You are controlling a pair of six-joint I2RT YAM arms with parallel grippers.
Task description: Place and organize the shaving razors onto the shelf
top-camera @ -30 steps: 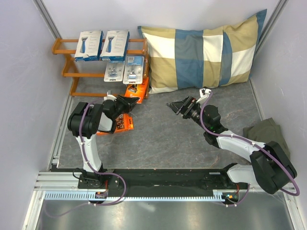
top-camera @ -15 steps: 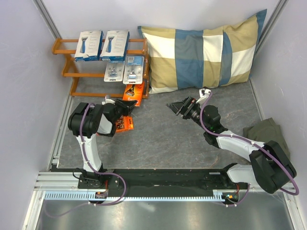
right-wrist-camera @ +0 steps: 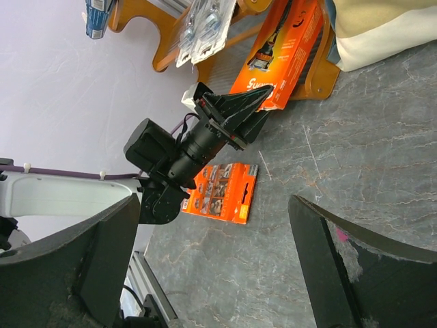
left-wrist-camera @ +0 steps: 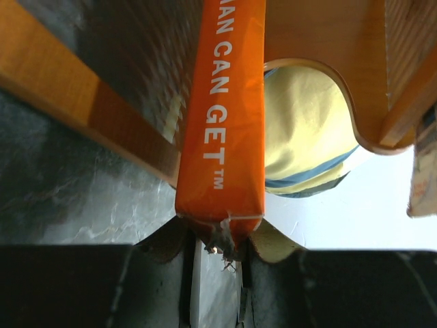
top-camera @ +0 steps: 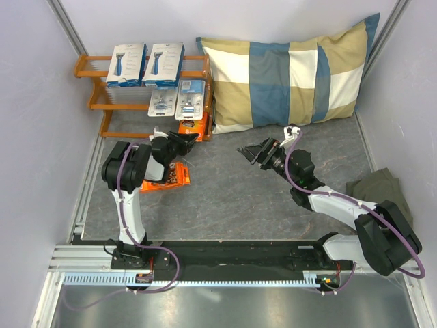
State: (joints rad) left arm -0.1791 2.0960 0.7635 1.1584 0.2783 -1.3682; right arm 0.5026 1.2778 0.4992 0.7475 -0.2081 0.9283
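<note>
**A:** What does the left gripper have?

**B:** It is clenched on the near end of an orange pack. That pack is at the bottom tier, at the right end of the shelf, which stands in the far left corner of the bench.

**A:** Which way does the pack lie?

**B:** Its long axis runs straight out from the gripper toward the far edge, so I judge the next move to be a push along that line.

**A:** And the other arm?

**B:** The right gripper is spread wide and empty at mid-bench, well apart from the shelf. The left arm is much nearer, and also nearer the second orange pack, which lies flat beside it.

**A:** Do the views differ?

**B:** The left wrist view shows the pack edge-on, crossing the low rail. I cannot tell there whether it rests on the rods. The right wrist view shows it tilted, and the top view shows the white boxes and blister packs already shelved.
</note>
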